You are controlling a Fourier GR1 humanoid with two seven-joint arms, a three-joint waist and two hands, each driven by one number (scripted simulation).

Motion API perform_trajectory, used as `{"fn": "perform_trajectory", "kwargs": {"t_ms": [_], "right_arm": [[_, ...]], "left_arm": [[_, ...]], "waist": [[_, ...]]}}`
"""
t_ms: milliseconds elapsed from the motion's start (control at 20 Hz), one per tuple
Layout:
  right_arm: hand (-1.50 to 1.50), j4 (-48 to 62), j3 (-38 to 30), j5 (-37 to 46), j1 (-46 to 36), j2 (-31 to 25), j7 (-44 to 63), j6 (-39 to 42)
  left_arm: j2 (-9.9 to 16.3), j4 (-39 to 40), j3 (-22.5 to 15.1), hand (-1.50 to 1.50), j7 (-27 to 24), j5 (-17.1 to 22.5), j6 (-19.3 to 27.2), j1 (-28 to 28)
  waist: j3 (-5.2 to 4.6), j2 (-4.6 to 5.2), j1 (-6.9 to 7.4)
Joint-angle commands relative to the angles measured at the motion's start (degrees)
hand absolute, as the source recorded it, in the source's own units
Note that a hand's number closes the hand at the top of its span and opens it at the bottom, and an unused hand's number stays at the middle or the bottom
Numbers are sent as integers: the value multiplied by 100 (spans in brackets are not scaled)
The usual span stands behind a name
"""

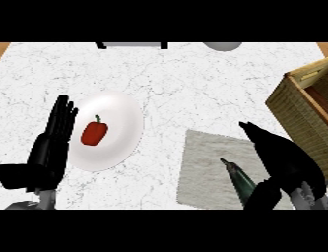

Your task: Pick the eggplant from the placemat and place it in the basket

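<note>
The eggplant [238, 176], dark green with its stem end pointing up-left, was seen over the right part of the grey placemat [206, 167], its lower end hidden under the right hand [286, 160]. That hand's fingers [262, 193] were still open and stretched out beside the eggplant, so the grasp was judged not yet to be made; the eggplant was taken to be still resting on the mat. The step in hand was taken to be the pick-up, with the carry not yet done.

The next move would call for the right hand to move in and close round the eggplant, which would then be raised above the basket's near wall and carried up and to the right, into the wicker basket [297, 106] standing at the right edge of the marble bench [195, 74], just beside the placemat. That tall wall was judged the only thing in the way.

To the left, well apart from the mat, a white plate [119, 142] bearing a red pepper [94, 132] was seen. The left hand [50, 147] rested beside the plate, its fingers straight and holding nothing. At the far edge, a dark-framed object [134, 45] and a pale round one [222, 46] were only partly shown.
</note>
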Motion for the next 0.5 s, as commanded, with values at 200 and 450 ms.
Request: {"fn": "perform_trajectory", "kwargs": {"t_ms": [200,450], "right_arm": [[-150,145,241,692,79,482,1259,-31],[-150,625,193,1033,167,743,961,-8]], "left_arm": [[58,65,232,0,204,61,-130,-207],[-106,-53,22,0,-4,-44,-228,91]], "waist": [[1,3,-7],[3,6,36]]}}
